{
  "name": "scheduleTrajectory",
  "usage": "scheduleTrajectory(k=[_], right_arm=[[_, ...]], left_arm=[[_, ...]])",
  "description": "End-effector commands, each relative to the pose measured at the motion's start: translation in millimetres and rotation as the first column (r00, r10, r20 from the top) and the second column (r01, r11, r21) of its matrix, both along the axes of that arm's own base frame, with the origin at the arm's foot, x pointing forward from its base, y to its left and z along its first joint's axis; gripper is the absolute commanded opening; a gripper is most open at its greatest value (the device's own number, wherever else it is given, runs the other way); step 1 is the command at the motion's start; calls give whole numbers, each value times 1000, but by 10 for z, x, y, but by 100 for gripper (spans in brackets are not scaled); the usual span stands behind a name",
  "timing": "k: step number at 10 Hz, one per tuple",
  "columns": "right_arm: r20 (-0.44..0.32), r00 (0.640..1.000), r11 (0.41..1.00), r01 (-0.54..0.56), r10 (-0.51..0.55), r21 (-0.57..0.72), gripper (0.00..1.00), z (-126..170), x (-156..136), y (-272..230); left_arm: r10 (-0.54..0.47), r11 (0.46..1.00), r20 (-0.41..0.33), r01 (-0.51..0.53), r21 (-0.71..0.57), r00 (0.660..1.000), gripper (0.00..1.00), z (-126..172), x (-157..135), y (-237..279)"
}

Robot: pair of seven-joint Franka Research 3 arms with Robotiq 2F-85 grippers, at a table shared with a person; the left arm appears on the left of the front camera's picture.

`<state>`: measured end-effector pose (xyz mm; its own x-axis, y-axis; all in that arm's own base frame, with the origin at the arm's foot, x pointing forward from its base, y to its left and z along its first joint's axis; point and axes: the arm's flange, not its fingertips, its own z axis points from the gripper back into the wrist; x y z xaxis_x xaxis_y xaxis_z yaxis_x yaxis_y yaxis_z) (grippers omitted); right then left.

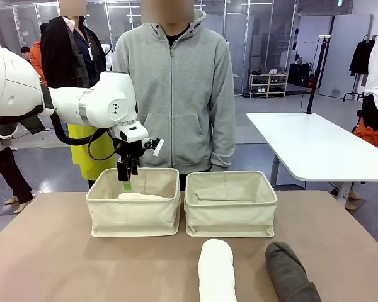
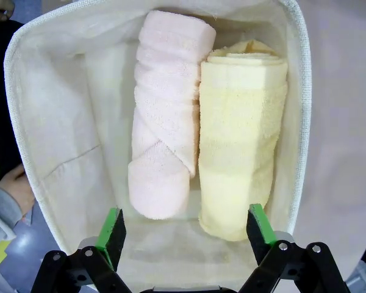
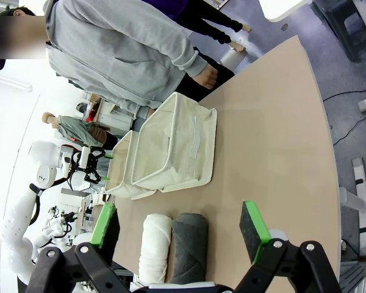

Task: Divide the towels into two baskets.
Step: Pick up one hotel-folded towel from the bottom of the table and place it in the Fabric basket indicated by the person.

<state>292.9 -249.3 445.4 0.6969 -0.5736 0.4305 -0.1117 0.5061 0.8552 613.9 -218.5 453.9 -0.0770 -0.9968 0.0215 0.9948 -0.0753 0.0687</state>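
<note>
Left gripper (image 1: 126, 182): jaws wide apart, nothing between the pads, hanging over the left basket (image 1: 135, 220) roughly at its middle.
- Left wrist view: pale pink towel (image 2: 165, 134) at 11 o'clock of the gripper and pale yellow towel (image 2: 241, 140) at 1 o'clock. They lie side by side, touching along their length, on the basket floor against one wall.
- Judgement: this basket has its share. The left arm's job now is a clean exit, straight up and clear of the soft rim before any sideways travel, so the canvas is not dragged or tipped.

Right gripper (image 3: 180, 223): also open and empty, held above the near edge of the tabletop (image 1: 50, 251).
- White towel (image 3: 155, 247) and dark grey-brown towel (image 3: 189, 244) lie at about 12 o'clock of it, just beside each other on the bare tabletop.
- They sit at 6 and 5 o'clock of the right basket (image 1: 230, 220). How full that basket is cannot be read from here.
- Judgement: half done. Take one roll across its middle, jaws spanning the thickness. The neighbouring roll is close enough to be nudged, so come down on the outer side first.

Surroundings:
- A person in a grey hoodie (image 1: 176, 94) stands at 12 o'clock, close behind both baskets.
- A hand (image 2: 15, 189) rests near the left basket's outer wall; keep the lift clear of it.
- The baskets stand almost touching.
</note>
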Motion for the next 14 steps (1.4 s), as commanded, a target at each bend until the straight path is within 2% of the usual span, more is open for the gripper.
scheduleTrajectory(k=[1,2,4,5,7,8,9,10,12,13,14], right_arm=[[11,1000,1000,1,-1,6,100,18,-8,5],[11,1000,1000,1,-1,6,100,18,-8,5],[11,1000,1000,1,-1,6,100,18,-8,5],[11,1000,1000,1,-1,6,100,18,-8,5],[11,1000,1000,1,-1,6,100,18,-8,5],[11,1000,1000,1,-1,6,100,18,-8,5],[11,1000,1000,1,-1,6,100,18,-8,5],[11,1000,1000,1,-1,6,100,18,-8,5],[11,1000,1000,1,-1,6,100,18,-8,5],[11,1000,1000,1,-1,6,100,18,-8,5],[11,1000,1000,1,-1,6,100,18,-8,5]], left_arm=[[-4,1000,5,4,1,1000,100,16,10,24],[0,1000,0,0,0,1000,100,0,0,0],[39,996,-112,-48,-79,993,100,380,-142,270],[64,992,-137,-78,-100,988,100,500,-273,440],[86,978,-210,-123,-167,974,100,830,-795,914],[45,965,-175,-88,-246,983,100,991,-1058,1245],[73,938,-212,-139,-318,975,100,1062,-1317,1580],[116,897,-245,-208,-390,963,100,1101,-1536,1859],[246,780,-358,-403,-479,901,100,1082,-1825,2433],[296,689,-439,-508,-517,848,100,991,-1948,2709],[327,591,-538,-613,-524,776,100,881,-2063,2995]])
